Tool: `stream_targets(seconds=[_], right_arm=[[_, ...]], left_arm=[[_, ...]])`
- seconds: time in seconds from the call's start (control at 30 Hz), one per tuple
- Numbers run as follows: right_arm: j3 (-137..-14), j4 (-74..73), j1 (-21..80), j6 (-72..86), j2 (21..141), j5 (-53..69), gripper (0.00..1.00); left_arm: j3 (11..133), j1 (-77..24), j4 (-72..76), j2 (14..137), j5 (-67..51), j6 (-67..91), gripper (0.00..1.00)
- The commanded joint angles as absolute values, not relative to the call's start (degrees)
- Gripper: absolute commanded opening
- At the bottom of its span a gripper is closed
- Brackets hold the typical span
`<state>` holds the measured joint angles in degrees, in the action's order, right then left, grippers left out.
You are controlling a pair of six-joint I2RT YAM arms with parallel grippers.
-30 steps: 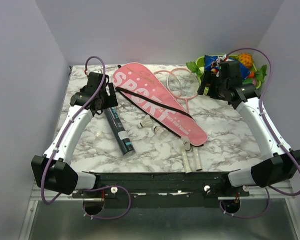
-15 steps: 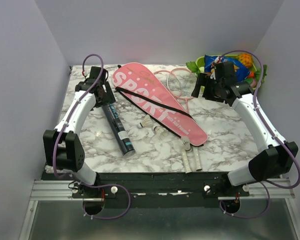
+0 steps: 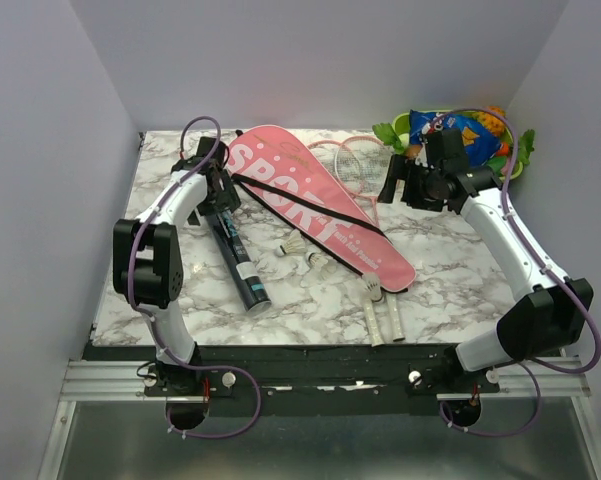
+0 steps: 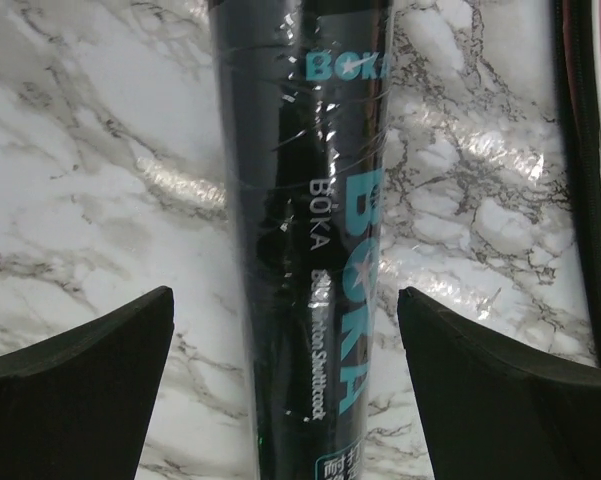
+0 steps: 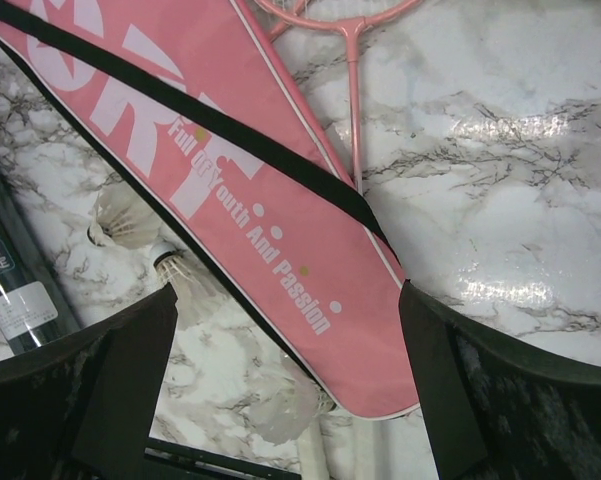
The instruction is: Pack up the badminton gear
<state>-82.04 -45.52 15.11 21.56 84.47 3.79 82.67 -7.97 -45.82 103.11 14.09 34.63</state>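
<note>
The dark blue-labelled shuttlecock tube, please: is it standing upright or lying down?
Lying down: the dark tube rests lengthwise on the marble table.

Bag (image 3: 315, 185) — pink, with white "SPORT" lettering and a black strap (image 5: 240, 138) across it. Tube (image 4: 300, 240): near-black, with teal and white print. 2 rackets (image 3: 365, 160) — pink frames, white handles. Shuttlecocks (image 5: 125, 215) white. Tabletop (image 3: 460, 265): white marble veined grey. Tray (image 3: 395, 130) green. Arms (image 3: 505, 230) white.
</note>
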Motion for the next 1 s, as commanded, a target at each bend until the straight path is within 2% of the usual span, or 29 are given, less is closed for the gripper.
stream_targets(seconds=[0.0,0.3,0.8,0.9,0.97], right_arm=[[-80.4,-44.8,15.6,21.3,83.6,6.9,1.00],[-80.6,-44.6,15.9,20.4,85.3,8.9,1.00],[-83.3,-46.0,17.3,19.2,88.7,10.1,1.00],[-83.3,-46.1,17.6,19.2,88.7,10.0,1.00],[-83.2,-46.4,17.6,19.2,88.5,9.8,1.00]], left_arm=[[86.7,-7.7,-43.0,108.9,10.9,34.6,0.99],[90.5,-6.2,-43.2,114.7,10.8,33.7,0.99],[83.4,-4.9,-38.0,114.6,8.1,31.2,0.98],[82.4,-4.9,-37.2,115.2,7.8,30.9,0.97],[82.1,-4.9,-37.1,115.5,6.9,30.2,0.86]])
